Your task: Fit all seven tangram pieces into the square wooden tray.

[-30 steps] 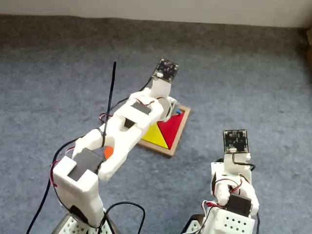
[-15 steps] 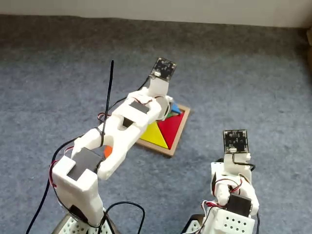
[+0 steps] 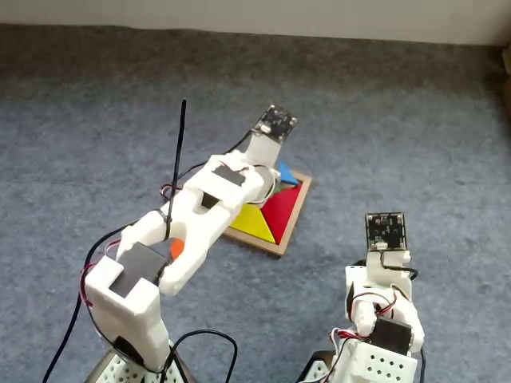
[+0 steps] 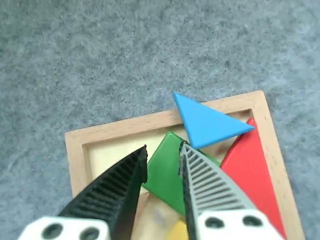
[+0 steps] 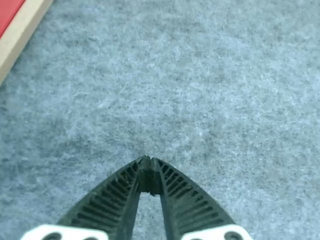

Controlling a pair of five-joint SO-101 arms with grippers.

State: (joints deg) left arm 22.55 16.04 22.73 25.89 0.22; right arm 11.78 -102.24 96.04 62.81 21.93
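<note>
The square wooden tray (image 3: 280,246) lies mid-table with a red triangle (image 3: 284,206) and a yellow triangle (image 3: 255,223) in it. My left gripper (image 4: 163,150) hovers partly open just above the tray (image 4: 125,125), its fingertips over a green piece (image 4: 167,170) lying inside. A blue triangle (image 4: 207,122) rests tilted across the far rim, partly over the green piece and the red triangle (image 4: 247,160); it also peeks out beside the left arm (image 3: 285,172). My right gripper (image 5: 148,172) is shut over bare carpet, to the right of the tray's edge (image 5: 20,30).
Grey-blue carpet (image 3: 415,136) covers the table all round the tray. The left arm (image 3: 207,207) stretches over the tray's near-left part and hides it. The right arm (image 3: 383,303) stands folded at the front right.
The left arm's wrist has turned slightly over the tray's far corner, and more of the blue triangle now shows. The right arm has not moved.
</note>
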